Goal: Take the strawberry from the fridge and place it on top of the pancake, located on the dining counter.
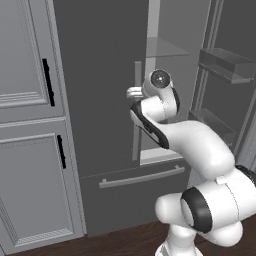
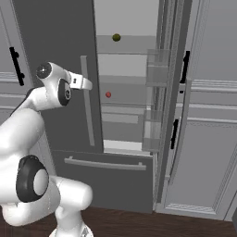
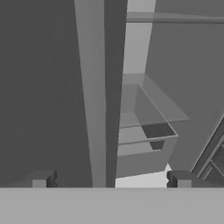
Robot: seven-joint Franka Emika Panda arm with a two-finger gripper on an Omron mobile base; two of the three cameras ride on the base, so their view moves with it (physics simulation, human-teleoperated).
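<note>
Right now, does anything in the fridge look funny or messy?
Nothing spilled or broken. The fridge has its right door swung open, with a strawberry and a small green fruit sitting apart on separate shelves.

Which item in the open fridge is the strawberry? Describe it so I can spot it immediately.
Look at the tall dark grey fridge, whose right door stands open onto a pale interior. On the middle glass shelf sits the strawberry, tiny, red and rounded. Its only neighbour, the olive-green fruit, is one shelf higher.
</note>
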